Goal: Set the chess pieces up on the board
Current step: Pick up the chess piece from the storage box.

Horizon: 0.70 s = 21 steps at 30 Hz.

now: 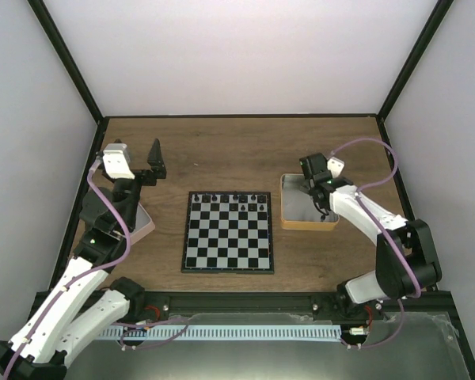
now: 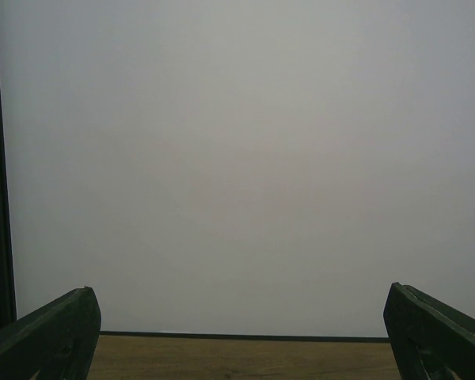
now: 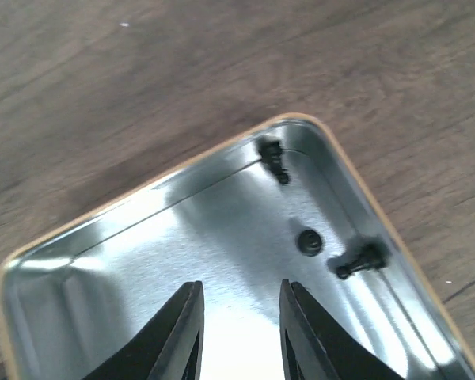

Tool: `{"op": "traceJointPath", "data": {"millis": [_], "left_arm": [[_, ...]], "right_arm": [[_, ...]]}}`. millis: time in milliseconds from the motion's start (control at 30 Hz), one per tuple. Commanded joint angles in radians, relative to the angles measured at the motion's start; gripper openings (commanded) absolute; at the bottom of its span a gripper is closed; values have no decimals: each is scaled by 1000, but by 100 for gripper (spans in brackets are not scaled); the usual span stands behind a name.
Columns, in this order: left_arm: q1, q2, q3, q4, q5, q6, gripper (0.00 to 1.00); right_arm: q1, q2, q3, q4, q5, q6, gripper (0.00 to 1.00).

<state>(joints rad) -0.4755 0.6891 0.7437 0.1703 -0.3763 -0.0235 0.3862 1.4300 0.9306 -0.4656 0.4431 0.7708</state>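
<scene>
The board (image 1: 228, 232) lies flat at the table's middle, with several tiny black chess pieces (image 1: 230, 198) along its far rows. My right gripper (image 3: 241, 297) is open and empty, above the tan-sided tin (image 1: 289, 220). In the right wrist view the tin (image 3: 95, 253) holds three loose black pieces: one in the far corner (image 3: 273, 158), one upright in the middle (image 3: 309, 241), one lying against the right wall (image 3: 360, 260). My left gripper (image 1: 154, 162) is open and empty, raised at the far left; its wrist view shows only its fingertips (image 2: 55, 332), the wall and a strip of table.
A pink tray (image 1: 142, 222) sits at the left under my left arm. Black frame posts and white walls close the back and both sides. Bare wood shows behind the board and between the board and the tin.
</scene>
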Motion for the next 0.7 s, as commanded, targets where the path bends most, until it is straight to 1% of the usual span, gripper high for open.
{"op": "traceJointPath", "data": {"millis": [0,100,200,367,667], "left_arm": [[5,2,-1,12,10,-1,100],[5,5,-1,12,12,-3,100],[5,13,0,10,23,-5,100],[5,19,0,8,18,-1,100],[5,27,0,8,16,0,100]], "right_arm": [[-82,16,-29,18,-13,-18,27],[-136,80,-18,23,-58,-52,28],[-155,139,5,25,-64,-70,28],[-161,206,32,28,-40,-78,28],[-166,267,50,56,-21,-107,28]]}}
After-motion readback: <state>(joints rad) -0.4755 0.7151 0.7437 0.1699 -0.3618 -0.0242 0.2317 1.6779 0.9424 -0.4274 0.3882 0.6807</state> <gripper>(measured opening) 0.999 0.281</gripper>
